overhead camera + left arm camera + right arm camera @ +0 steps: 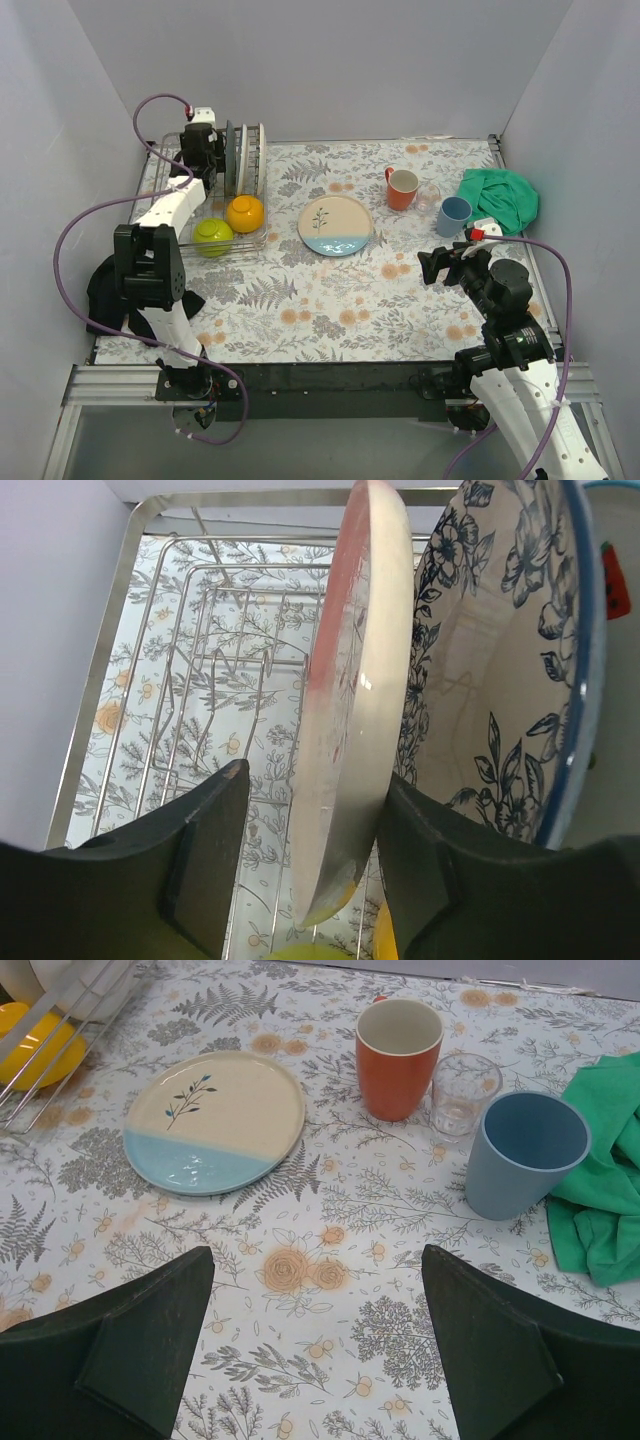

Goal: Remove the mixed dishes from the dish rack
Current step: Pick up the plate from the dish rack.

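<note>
Left claw (315,780) is inside the dish rack (150,680) at the table's (330,300) far left. Its jaws are spread and straddle the upper rim of an upright pink-faced plate (350,700). The right finger (430,880) is at the plate's cream back, and contact can't be confirmed. The left finger (200,850) is apart from the pink face with a gap showing, so the plate is not clamped. A blue-flowered dish (500,680) stands upright in the slot just beside the plate, on its right in the wrist view.

An orange-yellow bowl (245,213) and a lime-green bowl (212,236) sit at the near end of the rack.

Right claw (318,1255) hangs above the table's right side with its jaws wide apart and nothing between them.

Out on the table beyond it:
- A cream-and-blue plate (215,1120) lies flat, near the rack.
- An orange mug (398,1055), a clear glass (465,1090) and a light-blue cup (525,1155) stand upright close together.
- The cup is just beside the green cloth (600,1180).
</note>
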